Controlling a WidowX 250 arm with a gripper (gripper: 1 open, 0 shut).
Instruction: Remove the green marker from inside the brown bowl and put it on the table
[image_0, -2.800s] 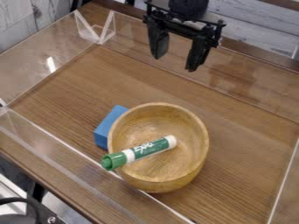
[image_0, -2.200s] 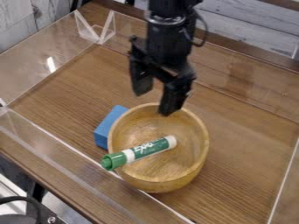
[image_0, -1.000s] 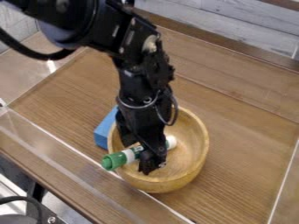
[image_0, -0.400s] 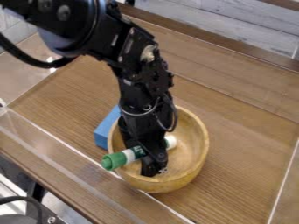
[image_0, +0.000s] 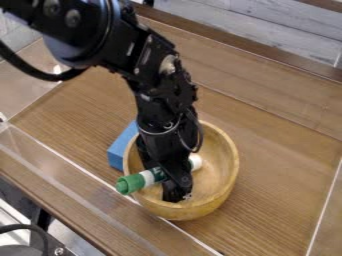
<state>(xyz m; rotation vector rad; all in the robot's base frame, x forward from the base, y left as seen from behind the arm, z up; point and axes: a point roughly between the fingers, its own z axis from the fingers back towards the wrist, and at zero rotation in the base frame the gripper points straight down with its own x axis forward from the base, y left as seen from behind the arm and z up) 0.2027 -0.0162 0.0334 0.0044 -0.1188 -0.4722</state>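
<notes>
The brown bowl (image_0: 222, 186) sits on the table (image_0: 267, 120) toward the front. Inside it the green marker (image_0: 131, 184) lies slanted, its green cap on the left rim and its white end (image_0: 195, 160) showing to the right of the arm. My gripper (image_0: 168, 177) points straight down into the bowl and stands open, one dark finger on each side of the marker's middle. The arm hides the marker's barrel. I cannot tell whether the fingers touch the marker.
A blue block (image_0: 122, 146) rests against the bowl's left side, partly behind the arm. Clear acrylic walls (image_0: 54, 165) edge the table at the front, left and back.
The arm came from high at the back of the table down into the bowl over the marker. Over the last second it stays still, jaws open. The marker has not moved.
</notes>
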